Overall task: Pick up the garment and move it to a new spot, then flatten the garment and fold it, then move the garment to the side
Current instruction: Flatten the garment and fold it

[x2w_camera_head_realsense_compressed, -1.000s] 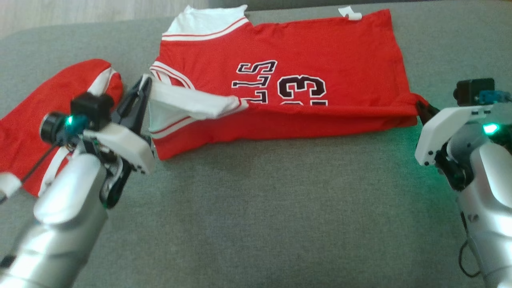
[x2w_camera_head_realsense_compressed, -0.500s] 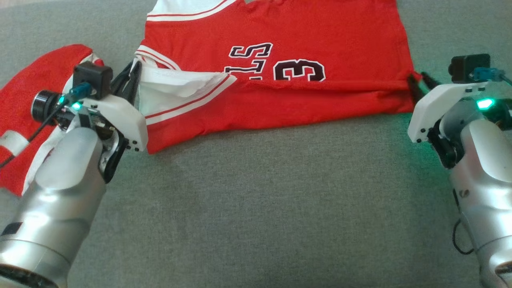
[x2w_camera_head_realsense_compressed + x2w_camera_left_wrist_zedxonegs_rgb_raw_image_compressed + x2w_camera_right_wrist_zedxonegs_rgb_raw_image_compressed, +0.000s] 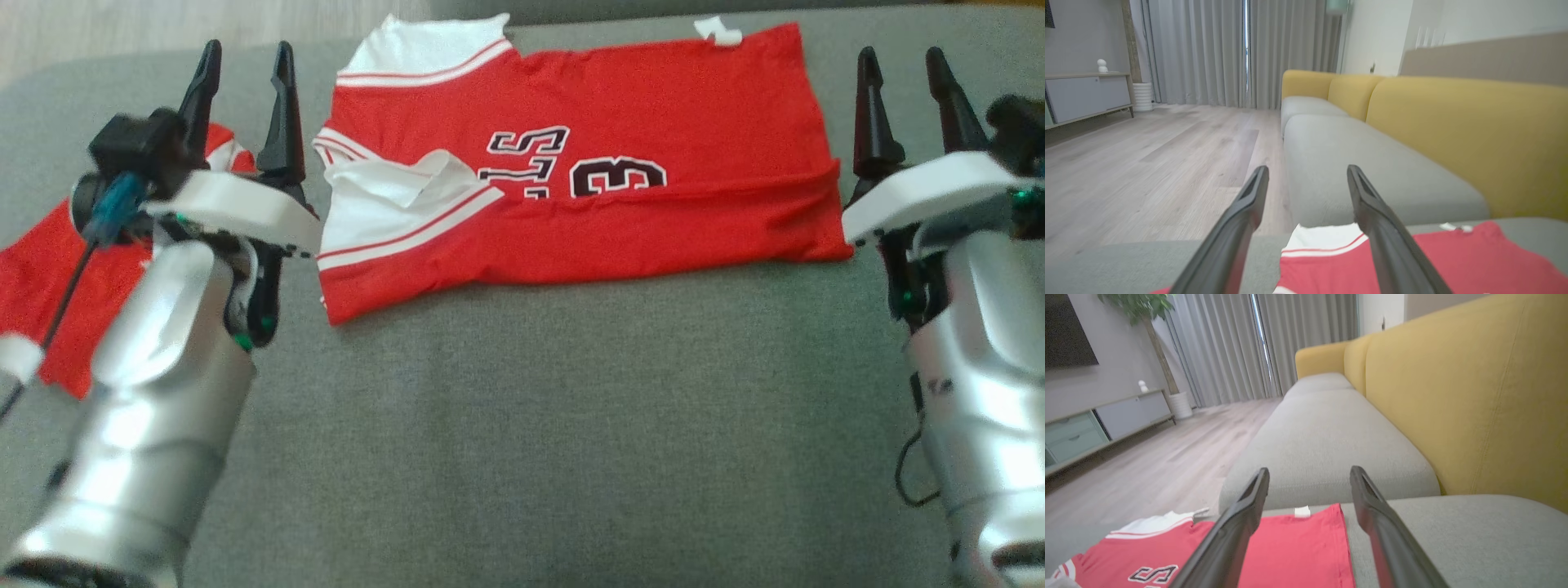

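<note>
Forearms: two silver, smooth-shelled cylinders, the left forearm (image 3: 155, 392) at the lower left of the head view and the right forearm (image 3: 988, 367) at the lower right, each capped by a white plastic wrist housing.

Left gripper (image 3: 246, 52): two long, dark, tapered fingers pointing up the frame, spread apart with nothing between them (same in the left wrist view (image 3: 1306, 171)). It stands just left of the garment's sleeve edge.

Right gripper (image 3: 900, 55): fingers likewise spread and empty, just right of the garment's right edge; the right wrist view (image 3: 1308, 471) shows the same gap.

Seat cushion (image 3: 531, 425): grey, coarse woven fabric, flat, with a rounded front edge.

Garment (image 3: 653, 122): red knit jersey lying flat on the cushion, upper middle of the head view, between the two grippers. Its near edge is folded up over the lower half of the black, white-outlined characters. A white sleeve with red stripes lies rumpled at its left; a small white tag (image 3: 717, 31) sits at the far edge.

Second red cloth (image 3: 49, 261): red with white trim, bunched at the left edge, partly behind the left arm.

Backrest (image 3: 1453, 134): mustard-yellow upholstery, rounded blocks.

Floor (image 3: 1147, 155): pale wood planks.

Curtains (image 3: 1200, 53): grey, vertical pleats, at the top of the left wrist view.
</note>
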Available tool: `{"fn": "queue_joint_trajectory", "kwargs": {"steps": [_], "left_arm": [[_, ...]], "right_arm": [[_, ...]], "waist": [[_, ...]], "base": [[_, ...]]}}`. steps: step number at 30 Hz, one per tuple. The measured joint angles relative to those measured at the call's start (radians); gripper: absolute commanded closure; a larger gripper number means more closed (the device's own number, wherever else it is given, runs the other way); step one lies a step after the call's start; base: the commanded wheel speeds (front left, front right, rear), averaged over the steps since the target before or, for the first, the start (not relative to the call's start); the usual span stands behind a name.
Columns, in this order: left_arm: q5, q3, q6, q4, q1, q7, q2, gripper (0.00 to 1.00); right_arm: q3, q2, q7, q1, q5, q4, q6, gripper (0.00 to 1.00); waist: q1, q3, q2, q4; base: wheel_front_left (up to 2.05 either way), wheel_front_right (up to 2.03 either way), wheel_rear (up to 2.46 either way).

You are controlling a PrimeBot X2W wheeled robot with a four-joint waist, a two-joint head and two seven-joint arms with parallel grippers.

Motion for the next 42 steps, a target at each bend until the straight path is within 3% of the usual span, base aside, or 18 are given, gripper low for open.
{"fn": "queue_joint_trajectory", "kwargs": {"steps": [7, 14, 19, 27, 42], "left_arm": [[0.058, 0.165, 0.06, -0.327, 0.311, -0.006, -0.054, 0.0], [0.151, 0.209, 0.057, -0.445, 0.557, -0.006, -0.118, 0.0], [0.199, 0.223, 0.049, -0.434, 0.64, -0.006, -0.14, 0.0], [0.227, 0.269, 0.04, -0.373, 0.669, -0.006, -0.164, 0.0], [0.225, 0.264, 0.031, -0.06, 0.443, 0.13, -0.157, 0.0]], "right_arm": [[-0.102, 0.087, -0.057, 0.198, -0.017, -0.186, 0.0, 0.0], [-0.149, 0.108, -0.065, 0.425, -0.048, -0.304, 0.0, 0.0], [-0.141, 0.12, -0.065, 0.529, -0.057, -0.306, 0.0, 0.0], [-0.131, 0.121, -0.066, 0.539, -0.052, -0.33, 0.0, 0.0], [-0.086, 0.121, -0.068, 0.46, -0.053, -0.356, 0.0, 0.0]], "waist": [[-0.0001, -0.074, 0.0, 0.0], [-0.0002, -0.126, 0.0, -0.007], [-0.0001, -0.145, 0.0, -0.017], [0.0001, -0.134, 0.0, -0.031], [0.0002, -0.041, 0.0, -0.061]], "base": [[0.0, 0.0, 0.0], [0.0, 0.0, 0.0], [0.0, 0.0, 0.0], [0.0, 0.0, 0.0], [0.0, 0.0, 0.0]]}}
